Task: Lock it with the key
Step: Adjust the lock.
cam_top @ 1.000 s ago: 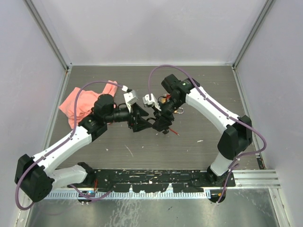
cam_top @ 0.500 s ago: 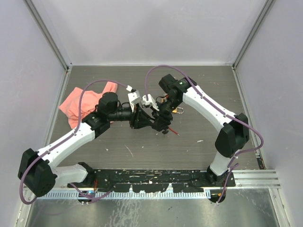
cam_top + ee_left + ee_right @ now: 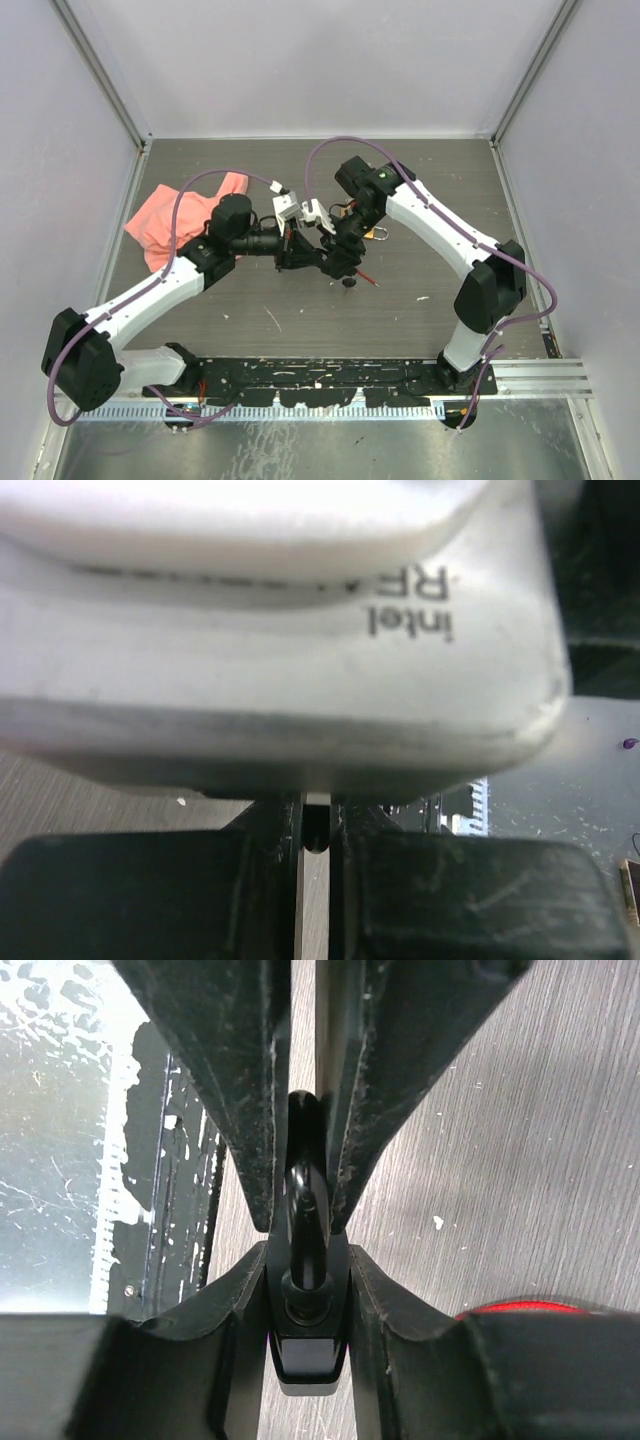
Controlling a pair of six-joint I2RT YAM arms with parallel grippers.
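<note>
The two arms meet above the counter (image 3: 450, 190), about midway between its left and right edges. The right claw (image 3: 338, 266) is pinched tight on a glossy black piece (image 3: 305, 1290) with a loop. It is probably the key or the lock, but which one cannot be told. To take the piece over well, the left claw (image 3: 306, 258) should keep its grip on the loop while the right claw lets go. A grey camera housing (image 3: 280, 630) nearly fills the left wrist view. The left fingers stand a thin slit apart, and they hold the loop of the black piece. A red thing (image 3: 520, 1308) is cut off in the right wrist view.
</note>
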